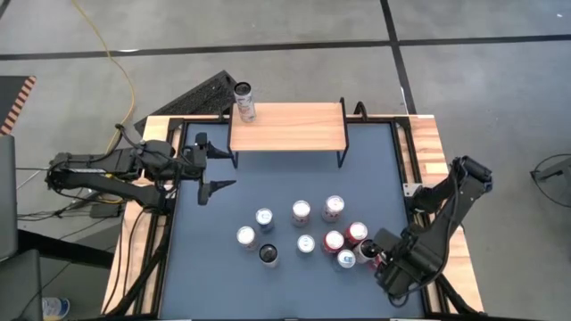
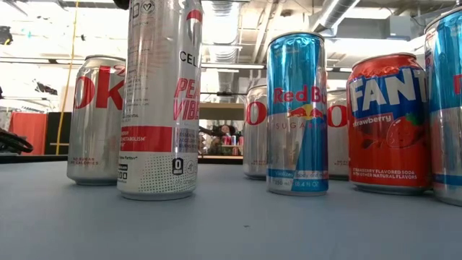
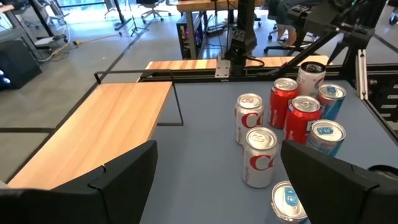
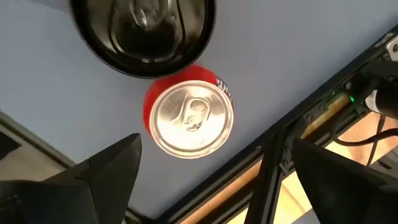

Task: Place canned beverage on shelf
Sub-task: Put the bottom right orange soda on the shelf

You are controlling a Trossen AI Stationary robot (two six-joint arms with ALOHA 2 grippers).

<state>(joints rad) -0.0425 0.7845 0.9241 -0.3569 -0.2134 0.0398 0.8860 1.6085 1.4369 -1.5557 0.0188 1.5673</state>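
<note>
With one can (image 1: 244, 101) already on the shelf (image 1: 287, 126), we judge our right gripper (image 4: 205, 165), fingers wide above a red can (image 4: 189, 121), must next descend and close.
</note>
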